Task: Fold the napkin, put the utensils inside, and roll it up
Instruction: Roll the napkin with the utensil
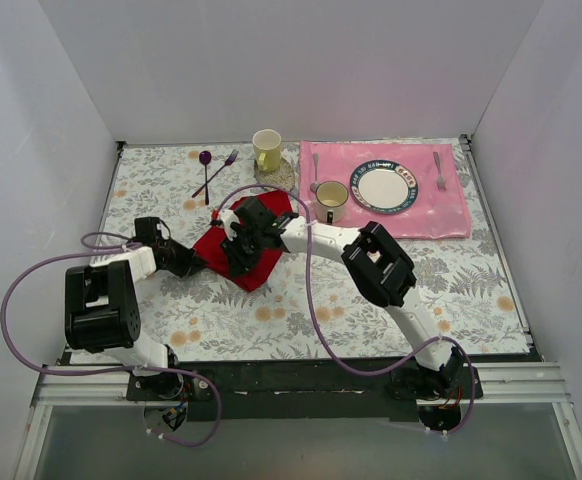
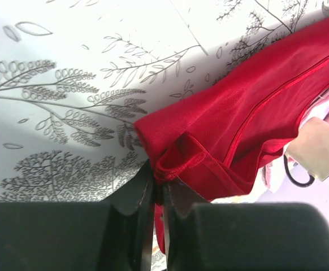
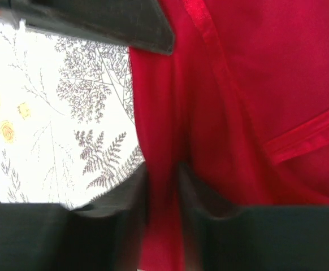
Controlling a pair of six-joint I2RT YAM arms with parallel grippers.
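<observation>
Pinches a folded corner of the napkin (image 1: pixel 209 246) in the left gripper (image 2: pixel 157 176), jaws drawn almost together with only the red hem between them, low over the floral table (image 1: pixel 451 290). Flanks an upright ridge of the same cloth with the right gripper (image 3: pixel 163 172), jaws a little apart and the gap filled with red fabric; cannot tell whether pressing that ridge or merely standing beside it. Meets over the cloth from opposite sides, left arm from the near left, right arm reaching across from the right. From above, shows the napkin as a folded red cloth left of the table's middle, partly hidden under the right wrist, its near-left edge at the left fingers. Places the cloth just left of a cream mug (image 1: pixel 329 202) and in front of a yellow mug (image 1: pixel 266 150) on a round coaster (image 1: pixel 283 178). Shows a purple spoon and fork (image 1: pixel 214 172) crossed behind the cloth, apart from it. Has the pink placemat (image 1: pixel 441 212) well to the right, carrying a plate (image 1: pixel 383 187) at its middle, a silver fork (image 1: pixel 438 170) to the plate's right and a silver spoon (image 1: pixel 315 165) at the left edge.
</observation>
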